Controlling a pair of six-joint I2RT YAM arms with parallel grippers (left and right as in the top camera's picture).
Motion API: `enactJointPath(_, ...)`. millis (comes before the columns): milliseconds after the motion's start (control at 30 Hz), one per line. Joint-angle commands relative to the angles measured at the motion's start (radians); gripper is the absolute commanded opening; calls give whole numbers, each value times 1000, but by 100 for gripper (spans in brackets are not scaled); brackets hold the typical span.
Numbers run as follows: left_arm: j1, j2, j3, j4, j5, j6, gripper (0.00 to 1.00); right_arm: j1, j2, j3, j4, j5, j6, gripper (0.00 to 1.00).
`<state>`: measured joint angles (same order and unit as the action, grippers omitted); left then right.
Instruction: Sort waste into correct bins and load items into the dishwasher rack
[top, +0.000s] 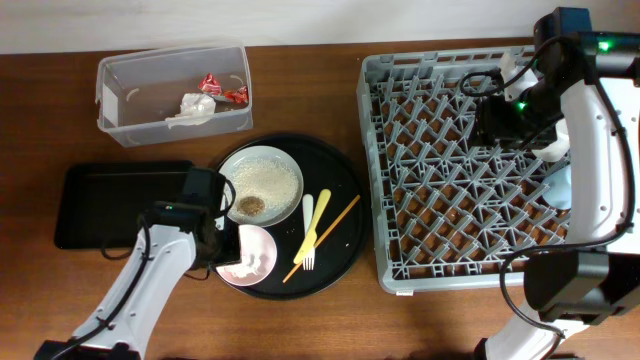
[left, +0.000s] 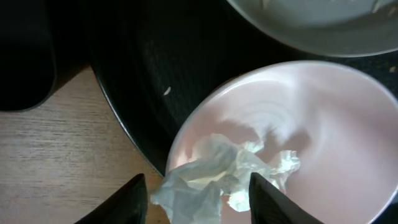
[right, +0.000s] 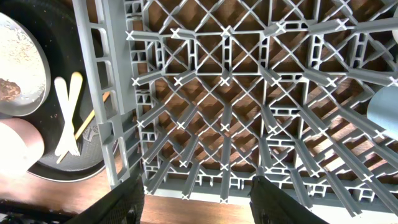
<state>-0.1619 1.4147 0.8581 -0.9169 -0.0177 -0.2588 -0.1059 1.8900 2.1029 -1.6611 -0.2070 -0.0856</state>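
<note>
My left gripper (left: 199, 199) is open, its fingers either side of a crumpled white napkin (left: 211, 177) at the rim of the pink bowl (left: 323, 124). In the overhead view that bowl (top: 252, 250) sits on the round black tray beside the white plate (top: 265, 180), which holds rice grains and a brown lump (top: 250, 206). A white fork, a yellow knife and a wooden stick lie to the right. My right gripper (right: 199, 199) is open and empty above the grey dishwasher rack (right: 249, 93). A light blue cup (right: 384, 109) lies in the rack.
The clear tub (top: 172, 125) at the back left holds red-and-white wrappers (top: 222, 88) and a white napkin (top: 195, 107). The shallow black tray (top: 110, 200) lies left of the round black tray (top: 340, 180). The rack (top: 460, 170) fills the right side.
</note>
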Motion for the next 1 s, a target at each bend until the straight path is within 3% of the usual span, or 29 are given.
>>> enactJointPath(0, -2, -7, -12, 9, -16, -4, 37, 1, -3, 5, -1, 2, -3, 59)
enactJointPath(67, -2, -7, -12, 8, -16, -3, 28, 1, -3, 5, -1, 2, -3, 59)
enactJointPath(100, -2, -7, -12, 8, -16, -3, 16, 1, -3, 5, -1, 2, -3, 59)
enactJointPath(133, -2, -7, -12, 8, -16, -4, 9, 1, -3, 5, -1, 2, -3, 59)
enactJointPath(200, -2, -7, -12, 8, -16, -3, 1, 1, -3, 5, -1, 2, -3, 59)
enactJointPath(367, -2, -7, -12, 23, -14, -3, 1, 1, -3, 5, -1, 2, -3, 59)
enactJointPath(500, -2, -25, 3, 20, 73, 29, 0, 1, -3, 5, -1, 2, -3, 59)
enactJointPath(533, -2, -30, 5, 14, 75, 28, 50, 1, -3, 5, 0, 2, -3, 59)
enactJointPath(567, -2, -27, 5, -5, 77, 28, 54, 1, -3, 5, 0, 2, -3, 59)
enactJointPath(700, -29, -12, -24, 12, 74, 27, 59, 1, -3, 5, -1, 2, -3, 59)
enactJointPath(800, -61, 0, -27, 27, 74, 20, 54, 1, -3, 5, 0, 2, -3, 59)
enactJointPath(967, -61, 109, -55, 88, 74, 19, 55, 1, -3, 5, -1, 2, -3, 59)
